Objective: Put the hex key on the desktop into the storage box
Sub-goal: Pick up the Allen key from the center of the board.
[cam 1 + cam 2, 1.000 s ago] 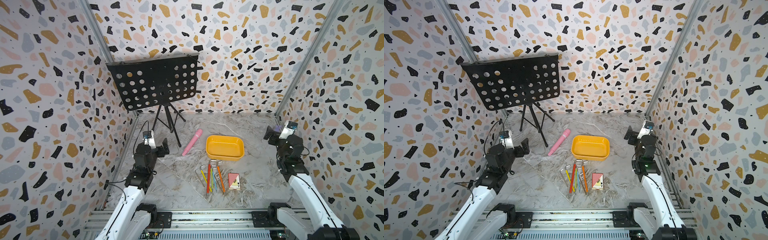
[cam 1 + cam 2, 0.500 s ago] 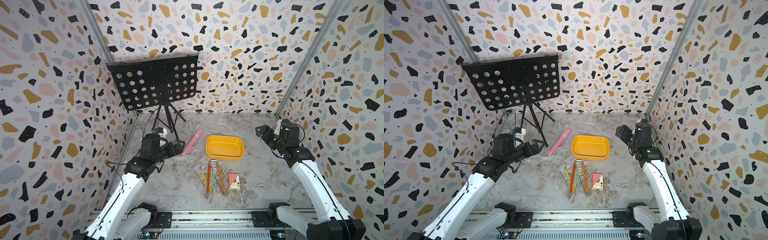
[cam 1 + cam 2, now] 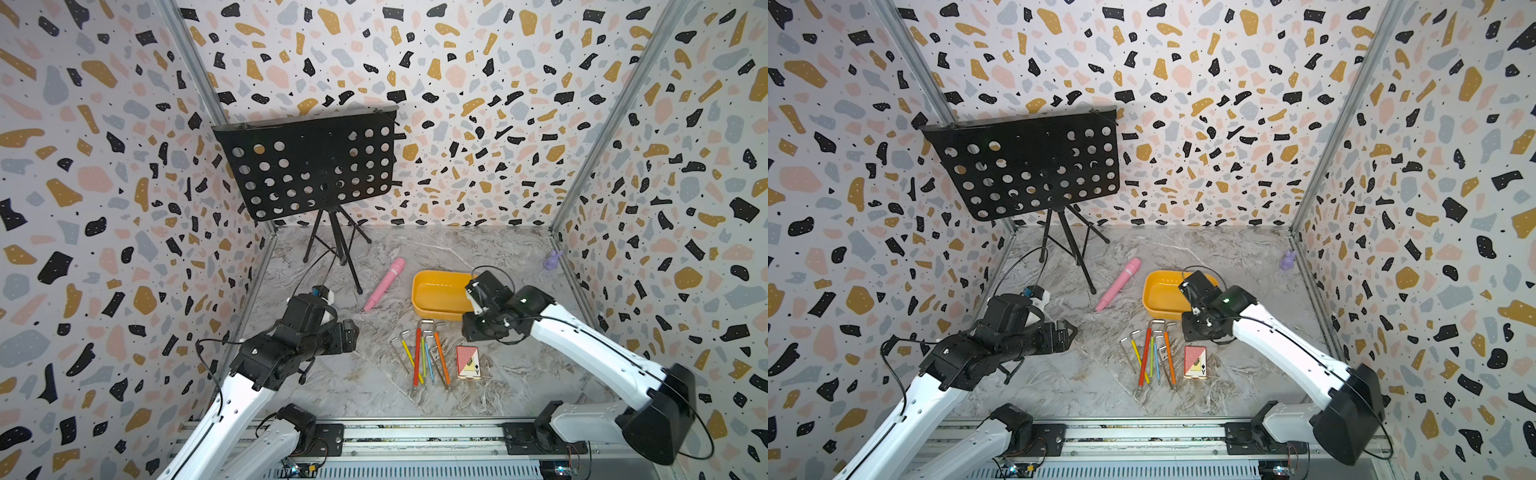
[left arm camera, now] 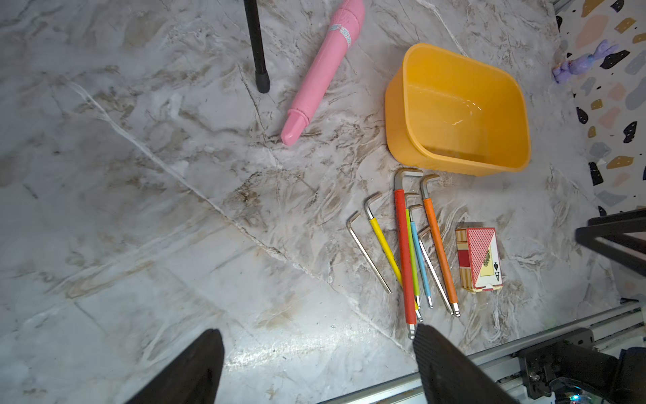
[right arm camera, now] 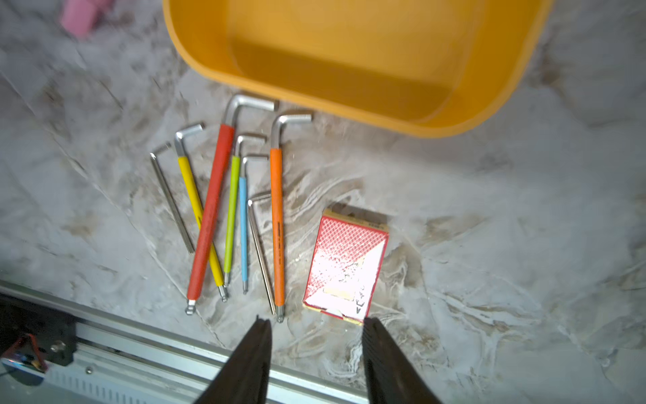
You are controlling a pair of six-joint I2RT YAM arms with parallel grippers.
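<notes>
Seven hex keys lie side by side on the desktop, all outside the yellow storage box, with their bent ends just beside its near wall. The orange-sleeved key carries dark print too small to read. Just to its right, the red playing-card box shows an "A" and a spade. The pink tool bears a label with blurred lettering. The left gripper and right gripper hang above the desktop, jaws parted, grasping nothing
</notes>
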